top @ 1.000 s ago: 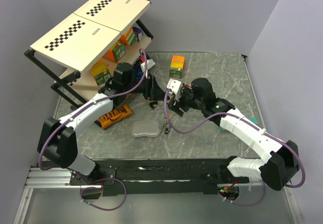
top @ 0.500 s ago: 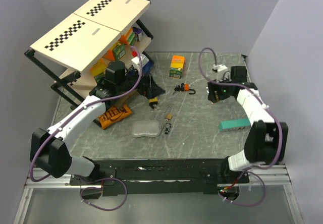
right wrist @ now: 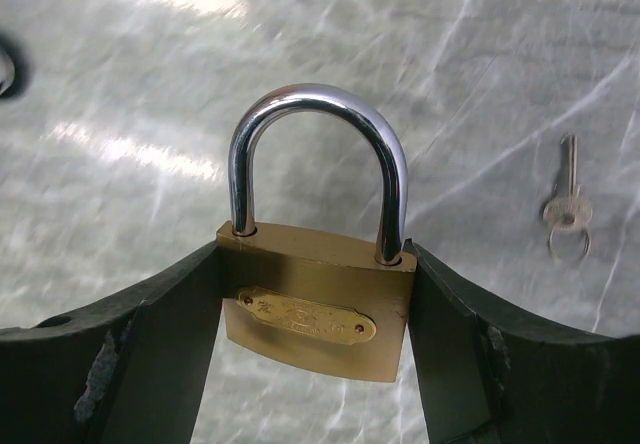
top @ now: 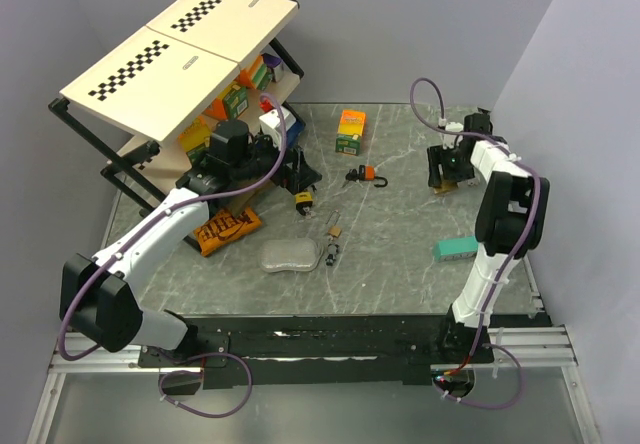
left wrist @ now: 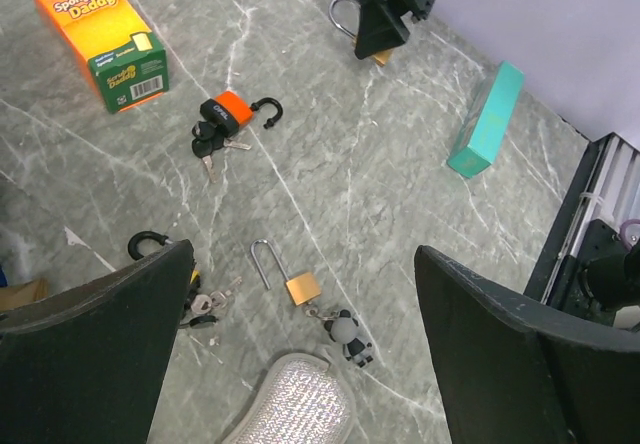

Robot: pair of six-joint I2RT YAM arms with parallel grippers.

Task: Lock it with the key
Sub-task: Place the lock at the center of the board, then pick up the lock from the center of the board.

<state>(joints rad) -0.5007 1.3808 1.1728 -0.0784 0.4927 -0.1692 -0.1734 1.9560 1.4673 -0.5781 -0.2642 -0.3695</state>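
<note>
1. The right hand [right wrist: 313, 264] is clenched on a brass padlock with a steel shackle [right wrist: 315, 314]. One black finger presses each side of the lock's body, and both legs of the shackle sit down in the body.
2. Just past that hand, to the right in its wrist view, a small silver key on a ring [right wrist: 566, 211] lies flat on the grey marbled bench [right wrist: 120, 84]. The key is apart from the held padlock and nothing touches it.
3. Seen from above, the right hand [top: 447, 172] is at the far right of the bench, well apart from the other loose things.
4. The left hand [left wrist: 302, 259] is released, its fingers spread wide with nothing between them, and it is held above the middle of the bench.
5. Below the left hand lies a second brass padlock [left wrist: 300, 286] with its shackle swung open. A small grey figure keyring [left wrist: 348, 332] lies at its near corner, and a silvery mesh pouch [left wrist: 290, 409] is just beside that.
6. Further out is an orange padlock with an open black shackle and keys [left wrist: 225, 116]. A black-shackled padlock [left wrist: 148, 242] is mostly hidden by the left finger.
7. At the far side stands an orange-and-green sponge box [left wrist: 105, 34], and nearer, at the right, a teal box [left wrist: 487, 119], the teal one near the right hand.
</note>
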